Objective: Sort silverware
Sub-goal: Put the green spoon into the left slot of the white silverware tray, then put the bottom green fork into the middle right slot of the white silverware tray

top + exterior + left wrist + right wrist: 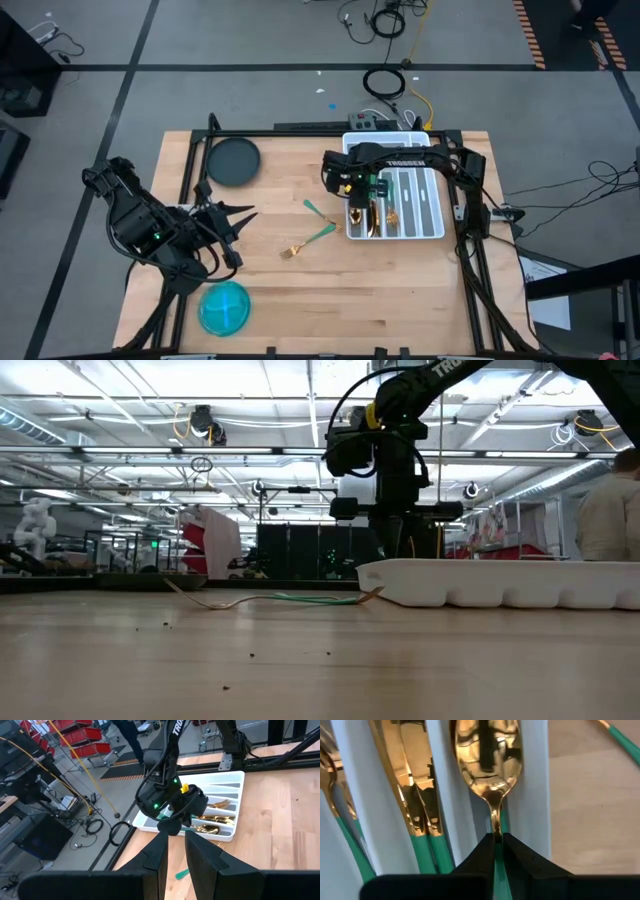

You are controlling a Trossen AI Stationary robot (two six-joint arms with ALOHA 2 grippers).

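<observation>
White lettering "TROSSEN" stands on the right arm [405, 158] at centre right of the high view; other views show only cut-off fragments of it.

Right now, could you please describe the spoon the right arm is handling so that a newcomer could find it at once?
Start at the white tray on the right side of the wooden table. The spoon lies in the tray's compartment nearest the table's middle, its gold bowl shiny and its teal handle running back between the fingers of the right hand. Unlike the knives in the next compartment, it is the only piece that a hand grips.
</observation>
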